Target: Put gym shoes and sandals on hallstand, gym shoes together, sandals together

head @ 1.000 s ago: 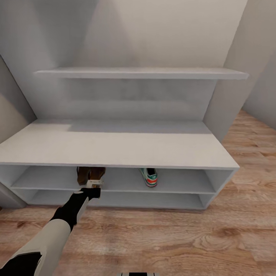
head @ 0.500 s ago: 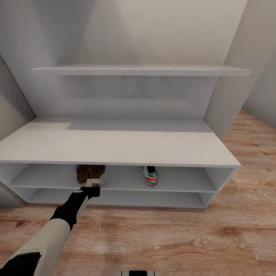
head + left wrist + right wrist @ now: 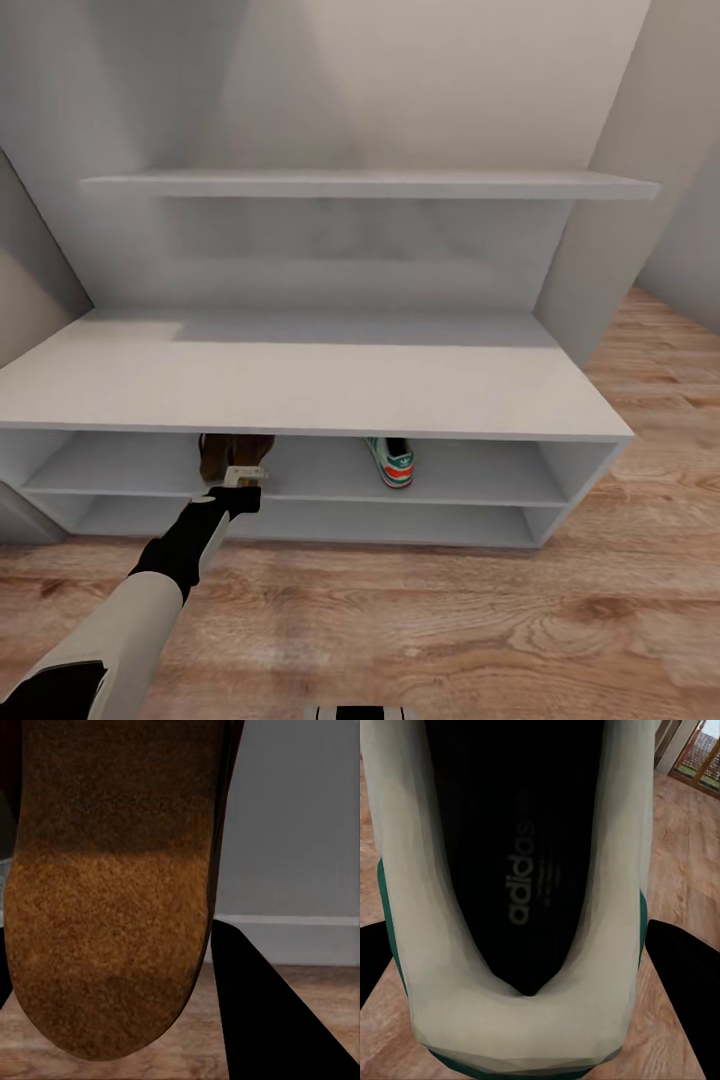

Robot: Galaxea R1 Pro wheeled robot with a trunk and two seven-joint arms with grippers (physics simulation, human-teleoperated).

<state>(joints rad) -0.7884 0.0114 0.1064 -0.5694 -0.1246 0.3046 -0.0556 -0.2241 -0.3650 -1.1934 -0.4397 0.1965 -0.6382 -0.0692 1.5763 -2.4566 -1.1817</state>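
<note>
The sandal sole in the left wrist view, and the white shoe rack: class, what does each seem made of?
The tan-brown sandal sole looks like cork or suede: grainy, speckled, matte. The white shoe rack looks like painted or laminated board: flat, smooth, even, no grain. Both are renders, so uncertain.

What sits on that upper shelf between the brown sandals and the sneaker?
Nothing: in the head view, bare white shelf separates the sandals from the sneaker inside the hallstand.

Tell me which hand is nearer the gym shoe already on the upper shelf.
Probably left. The left hand holds a sandal at that shelf, well left of the gym shoe. The right hand's place cannot be told; it holds another gym shoe.
</note>
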